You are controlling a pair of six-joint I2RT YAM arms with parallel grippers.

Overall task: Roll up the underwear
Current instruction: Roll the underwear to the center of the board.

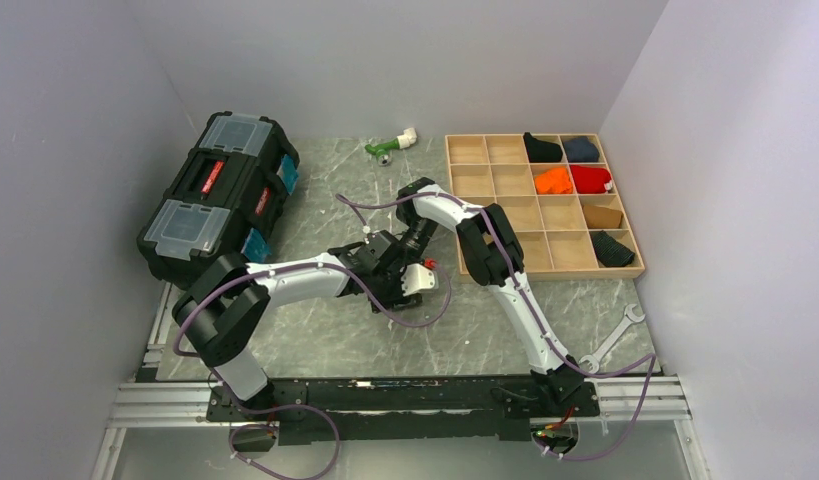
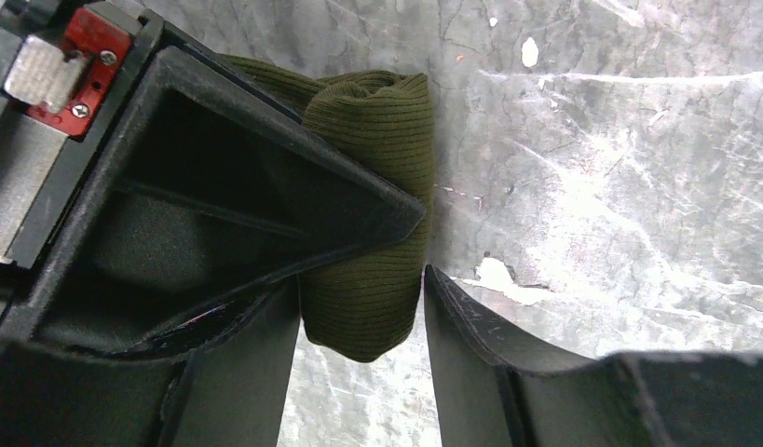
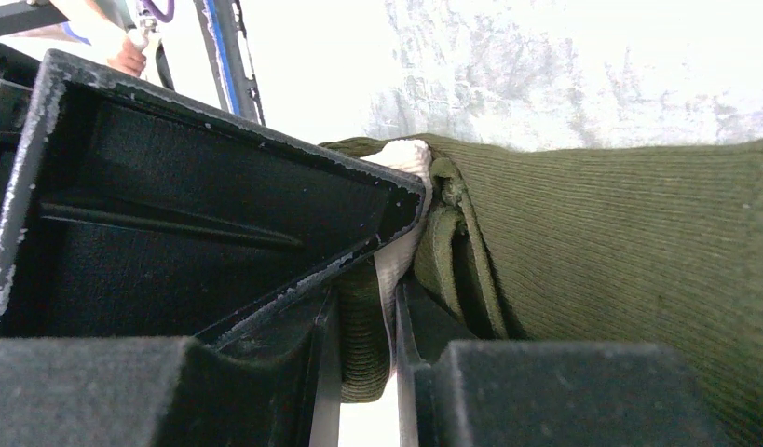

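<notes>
Olive ribbed cloth is showing in both of your wrist views. The underwear (image 2: pixel 373 186) is lying on the grey marbled table (image 1: pixel 315 340), bunched into a thick roll near the middle, where your two arms are meeting.

Your left gripper (image 2: pixel 359 298) is straddling one end of that roll. One finger is touching the cloth and the other is sitting just beside it, so you cannot tell whether it is squeezing or only bracketing the roll.

Your right gripper (image 3: pixel 368 317) is standing narrow, pinching the cream waistband (image 3: pixel 401 158) and a fold of the olive fabric between its fingers (image 3: pixel 508 391).

From the overhead camera, the two grippers are covering the garment almost entirely. The wooden tray (image 1: pixel 555 275) is sitting well apart on your right, holding other cloth rolls (image 1: pixel 555 182) in its cells.
</notes>
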